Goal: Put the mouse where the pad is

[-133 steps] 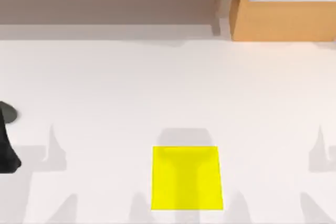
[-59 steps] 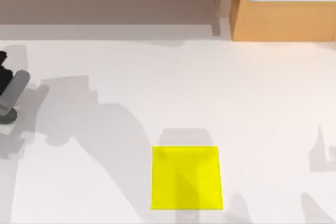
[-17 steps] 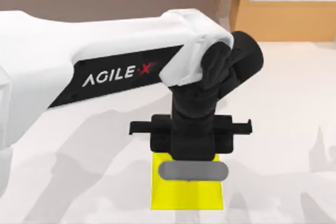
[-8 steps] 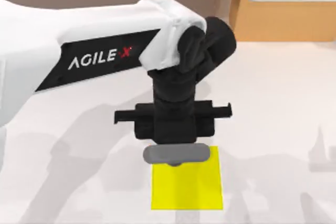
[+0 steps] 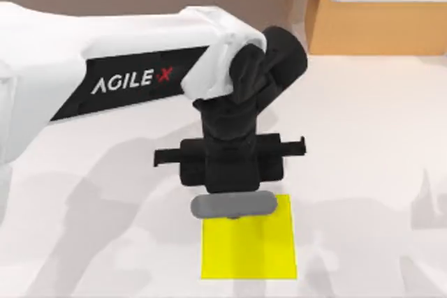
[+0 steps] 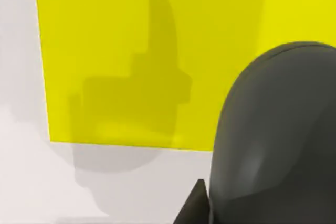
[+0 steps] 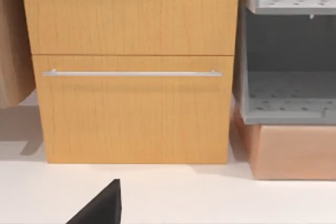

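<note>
Left gripper (image 5: 232,204), jaws clamped on the small smooth grey mouse (image 5: 232,206), hung over the flat yellow rectangular pad's (image 5: 248,249) far edge; better centred before lowering.

A plain white, matte, flat surface (image 5: 363,144) spreads across the top view, crossed by soft grey shadows. Lying flat on it, near the front edge and about midway between the left and right sides, is the pad (image 5: 248,249), a bright yellow, nearly square, unmarked mat. In the left wrist view the pad (image 6: 121,51) lies flush on the white surface, one corner visible. At the far right a light wooden cabinet (image 5: 380,12) with a slim metal handle stands on the surface.
</note>
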### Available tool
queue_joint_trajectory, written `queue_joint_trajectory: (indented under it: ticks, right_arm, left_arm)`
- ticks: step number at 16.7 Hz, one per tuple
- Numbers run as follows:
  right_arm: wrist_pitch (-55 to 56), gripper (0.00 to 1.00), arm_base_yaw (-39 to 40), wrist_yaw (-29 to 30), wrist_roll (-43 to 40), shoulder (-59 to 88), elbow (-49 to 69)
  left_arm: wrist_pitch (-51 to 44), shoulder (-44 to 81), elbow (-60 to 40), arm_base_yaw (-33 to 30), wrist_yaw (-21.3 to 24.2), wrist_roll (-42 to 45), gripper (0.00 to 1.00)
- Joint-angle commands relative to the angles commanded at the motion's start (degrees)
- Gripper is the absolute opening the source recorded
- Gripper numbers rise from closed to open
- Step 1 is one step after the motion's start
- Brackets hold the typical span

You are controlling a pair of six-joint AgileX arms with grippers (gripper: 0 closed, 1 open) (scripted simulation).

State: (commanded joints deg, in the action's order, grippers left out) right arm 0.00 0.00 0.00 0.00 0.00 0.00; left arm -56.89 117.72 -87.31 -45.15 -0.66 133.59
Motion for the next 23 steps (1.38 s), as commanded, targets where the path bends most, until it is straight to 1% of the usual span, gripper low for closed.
queue_joint_trajectory:
  ticks: [6, 11, 23]
  right_arm:
    - [0.00, 1.00, 0.00, 0.00, 0.00, 0.00, 0.00]
    - [0.00, 1.00, 0.00, 0.00, 0.00, 0.00, 0.00]
    - [0.00, 1.00, 0.00, 0.00, 0.00, 0.00, 0.00]
  left_arm:
    - [1.91, 1.44, 2.28, -5.94, -0.74, -2.61, 0.00]
    - [1.96, 1.85, 2.69, -6.33, -0.80, -2.77, 0.00]
    - [1.96, 1.85, 2.69, -6.33, -0.80, -2.77, 0.90]
